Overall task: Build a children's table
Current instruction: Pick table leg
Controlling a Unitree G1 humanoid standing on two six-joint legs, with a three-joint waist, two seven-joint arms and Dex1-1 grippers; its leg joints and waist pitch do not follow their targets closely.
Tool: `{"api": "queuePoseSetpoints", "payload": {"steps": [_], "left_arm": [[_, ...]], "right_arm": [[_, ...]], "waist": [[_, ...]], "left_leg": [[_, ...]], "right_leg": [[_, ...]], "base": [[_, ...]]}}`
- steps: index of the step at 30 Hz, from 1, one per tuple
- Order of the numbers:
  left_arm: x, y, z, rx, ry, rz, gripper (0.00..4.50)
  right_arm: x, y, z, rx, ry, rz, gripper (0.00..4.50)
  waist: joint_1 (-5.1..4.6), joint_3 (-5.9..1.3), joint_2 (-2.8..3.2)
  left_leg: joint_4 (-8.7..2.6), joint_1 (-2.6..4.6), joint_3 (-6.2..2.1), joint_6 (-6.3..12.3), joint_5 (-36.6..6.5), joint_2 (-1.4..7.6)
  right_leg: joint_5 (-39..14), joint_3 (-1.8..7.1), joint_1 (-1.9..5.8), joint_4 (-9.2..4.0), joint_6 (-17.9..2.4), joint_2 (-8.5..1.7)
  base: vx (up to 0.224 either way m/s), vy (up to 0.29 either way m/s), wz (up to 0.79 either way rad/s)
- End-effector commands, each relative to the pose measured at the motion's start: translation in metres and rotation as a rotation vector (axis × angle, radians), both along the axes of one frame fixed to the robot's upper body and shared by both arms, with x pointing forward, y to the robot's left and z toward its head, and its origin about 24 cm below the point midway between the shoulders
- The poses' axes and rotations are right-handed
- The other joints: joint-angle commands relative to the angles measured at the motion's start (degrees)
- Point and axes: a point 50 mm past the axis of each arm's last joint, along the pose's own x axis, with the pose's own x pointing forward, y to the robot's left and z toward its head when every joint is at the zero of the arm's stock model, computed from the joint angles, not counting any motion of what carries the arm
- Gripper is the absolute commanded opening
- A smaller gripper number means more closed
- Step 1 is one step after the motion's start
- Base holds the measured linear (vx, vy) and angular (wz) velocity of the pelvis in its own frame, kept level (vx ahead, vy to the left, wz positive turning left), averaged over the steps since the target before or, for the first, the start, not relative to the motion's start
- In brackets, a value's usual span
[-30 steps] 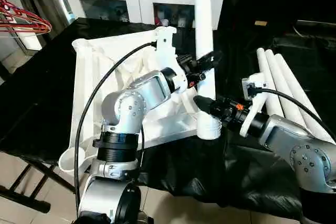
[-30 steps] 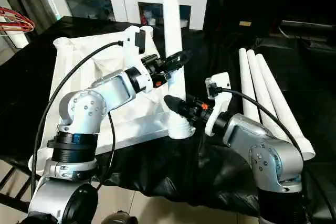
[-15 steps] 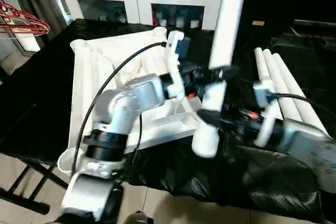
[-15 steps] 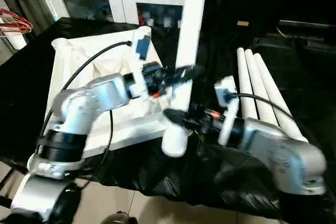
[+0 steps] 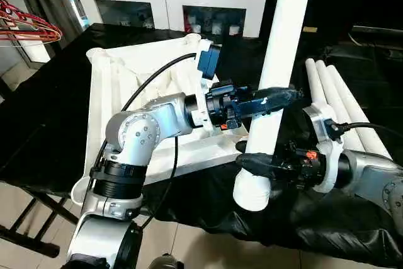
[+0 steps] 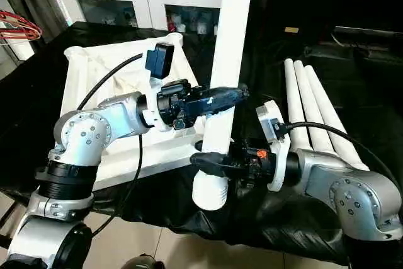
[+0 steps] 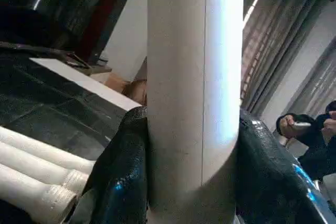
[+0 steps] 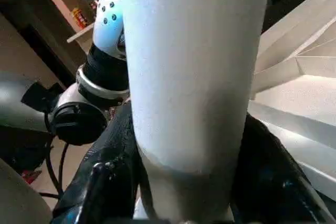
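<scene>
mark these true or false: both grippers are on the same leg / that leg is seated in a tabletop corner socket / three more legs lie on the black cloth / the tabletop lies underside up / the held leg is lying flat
1. Both grippers hold one leg: true; the left gripper grips higher, the right gripper near the flared end.
2. It sits in a corner socket: false; its flared end hangs just off the tabletop's near corner.
3. Three spare legs lie on the black cloth: true.
4. Tabletop is underside up: true, ribs show.
5. Held leg lies flat: false; it stands nearly upright, slightly tilted.
</scene>
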Motion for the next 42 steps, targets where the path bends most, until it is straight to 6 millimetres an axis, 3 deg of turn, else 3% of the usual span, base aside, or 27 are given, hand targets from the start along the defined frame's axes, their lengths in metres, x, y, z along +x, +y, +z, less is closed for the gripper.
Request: {"api": "queuePoseSetpoints", "payload": {"steps": [1,5,7,8,9,11,13,15,16,17,20,23,26,28,29,35,36,38,40,42], "left_arm": [[-0.005,0.002,0.014,-0.081,-0.046,-0.047,1.83],[-0.005,0.0,0.013,-0.075,-0.035,-0.037,1.83],[-0.002,0.0,0.012,-0.055,-0.03,-0.007,2.53],[-0.001,-0.001,0.011,-0.05,-0.026,0.009,2.53],[0.002,-0.002,0.009,-0.019,-0.043,0.065,2.59],[0.011,-0.004,0.005,0.077,-0.079,0.217,2.7],[0.016,-0.006,0.001,0.14,-0.083,0.294,2.8],[0.021,-0.007,-0.003,0.193,-0.087,0.358,2.8],[0.035,-0.007,-0.011,0.318,-0.043,0.537,2.8],[0.038,-0.006,-0.013,0.353,-0.035,0.59,2.8],[0.046,-0.004,-0.016,0.409,-0.013,0.705,2.8],[0.056,-0.005,-0.019,0.388,0.126,0.889,2.8],[0.055,-0.009,-0.02,0.351,0.186,0.902,2.8],[0.054,-0.013,-0.021,0.329,0.23,0.893,2.8],[0.054,-0.015,-0.024,0.325,0.273,0.917,2.52],[0.053,-0.019,-0.028,0.311,0.349,0.972,2.15],[0.052,-0.022,-0.026,0.29,0.356,0.959,2.09],[0.051,-0.023,-0.024,0.266,0.352,0.936,2.03],[0.05,-0.024,-0.022,0.248,0.34,0.909,1.96],[0.048,-0.024,-0.018,0.223,0.303,0.856,1.94]], "right_arm": [[-0.003,0.002,-0.006,-0.025,0.034,0.016,1.9],[-0.003,0.004,-0.006,-0.025,0.021,-0.004,1.89],[0.0,0.005,-0.006,-0.032,0.0,-0.042,1.89],[0.005,0.006,-0.005,-0.047,-0.024,-0.095,1.89],[0.009,0.008,-0.004,-0.061,-0.046,-0.141,1.88],[0.015,0.011,-0.003,-0.085,-0.083,-0.219,1.88],[0.019,0.012,-0.003,-0.103,-0.098,-0.268,1.88],[0.022,0.013,-0.002,-0.12,-0.111,-0.313,1.88],[0.031,0.017,-0.002,-0.155,-0.129,-0.425,1.88],[0.033,0.018,-0.002,-0.163,-0.134,-0.454,1.88],[0.039,0.02,-0.002,-0.174,-0.133,-0.531,1.87],[0.048,0.028,-0.001,-0.191,-0.14,-0.624,1.86],[0.048,0.032,-0.001,-0.209,-0.158,-0.634,1.86],[0.047,0.036,-0.001,-0.193,-0.145,-0.633,1.86],[0.047,0.038,-0.001,-0.187,-0.14,-0.638,1.86],[0.048,0.04,0.0,-0.187,-0.145,-0.685,1.86],[0.048,0.04,0.001,-0.191,-0.152,-0.695,1.86],[0.049,0.041,0.0,-0.189,-0.155,-0.694,1.86],[0.048,0.04,0.0,-0.177,-0.149,-0.681,2.56],[0.045,0.038,-0.001,-0.154,-0.132,-0.647,2.56]], "waist": [[0.17,-4.03,-1.59],[0.23,-4.08,-1.4],[0.16,-4.09,-1.43],[0.12,-4.07,-1.48],[0.11,-4.07,-1.21],[-0.06,-4.06,-1.43],[-0.21,-4.01,-1.32],[-0.05,-4.09,-1.31],[-0.26,-4.13,-1.06],[-0.43,-4.11,-1.05],[-0.46,-4.05,-1.23],[-0.71,-4.15,-1.24],[-0.72,-4.22,-1.36],[-0.74,-4.22,-1.12],[-0.75,-4.22,-1.11],[-0.84,-4.14,-0.84],[-0.84,-4.14,-0.54],[-0.91,-4.11,-0.7],[-0.99,-4.1,-0.66],[-1.02,-4.06,-0.54]], "left_leg": [[-3.16,0.47,-0.76,2.38,-0.5,2.26],[-3.12,0.48,-0.8,2.59,-0.2,2.3],[-3.12,0.49,-0.79,2.44,-0.4,2.3],[-3.15,0.45,-0.8,2.36,-0.3,2.28],[-3.17,0.45,-0.88,1.94,-0.3,2.36],[-3.26,0.54,-0.82,1.47,-1.0,2.32],[-3.46,0.58,-0.93,0.32,-1.6,2.41],[-3.43,0.68,-0.88,0.32,-1.6,2.32],[-3.42,0.56,-0.98,-0.5,-1.0,2.29],[-3.45,0.63,-1.0,-0.94,-0.9,2.32],[-3.52,0.51,-0.99,-1.39,-1.7,2.06],[-3.46,0.39,-1.04,-1.55,-1.3,1.91],[-3.42,0.26,-1.05,-1.25,-0.9,1.83],[-3.37,0.4,-1.04,-0.85,-1.3,1.83],[-3.42,0.42,-1.08,-0.75,-1.3,1.9],[-3.52,0.49,-1.12,-1.6,-2.5,1.97],[-3.56,0.45,-1.19,-1.82,-2.5,1.96],[-3.58,0.44,-1.14,-2.12,-2.9,1.89],[-3.61,0.48,-1.15,-2.34,-3.0,1.92],[-3.65,0.49,-1.16,-2.44,-3.6,1.93]], "right_leg": [[1.2,1.89,2.89,-4.03,-12.5,-4.02],[1.9,1.86,2.85,-3.93,-12.7,-4.03],[1.8,1.82,2.81,-3.95,-12.9,-4.02],[1.8,1.82,2.83,-3.96,-12.9,-4.04],[1.8,1.79,2.74,-3.94,-12.9,-4.08],[1.2,1.82,2.83,-4.1,-12.4,-3.97],[0.2,1.89,2.83,-4.29,-10.7,-3.95],[0.1,1.95,2.89,-4.31,-10.3,-4.0],[1.6,1.87,2.77,-4.11,-9.9,-3.79],[2.1,1.83,2.66,-4.09,-9.8,-3.64],[1.1,1.93,3.02,-4.31,-9.3,-3.82],[3.3,1.82,3.1,-4.18,-9.5,-3.7],[4.6,1.89,3.28,-4.06,-9.5,-3.71],[4.6,1.91,3.01,-4.09,-9.4,-3.71],[4.5,1.85,2.97,-4.11,-9.5,-3.66],[3.8,1.89,2.89,-4.21,-9.2,-3.62],[3.7,1.86,2.86,-4.16,-9.1,-3.62],[3.7,1.9,2.93,-4.27,-8.9,-3.63],[4.0,1.89,2.9,-4.27,-8.7,-3.62],[3.4,1.89,2.92,-4.35,-8.5,-3.65]], "base": [[0.0,0.0,0.0],[0.0,0.0,0.0],[0.0,0.0,0.0],[0.0,0.0,0.0],[0.0,0.0,0.0],[0.0,0.0,0.0],[0.0,0.0,0.0],[0.0,0.0,0.0],[0.0,0.0,0.0],[0.0,0.0,0.0],[0.0,0.0,0.0],[0.0,0.0,0.0],[0.0,0.0,0.0],[0.0,0.0,0.0],[0.0,0.0,0.0],[0.0,0.0,0.0],[0.0,0.0,0.0],[0.0,0.0,0.0],[0.0,0.0,0.0],[0.0,0.0,0.0]]}}
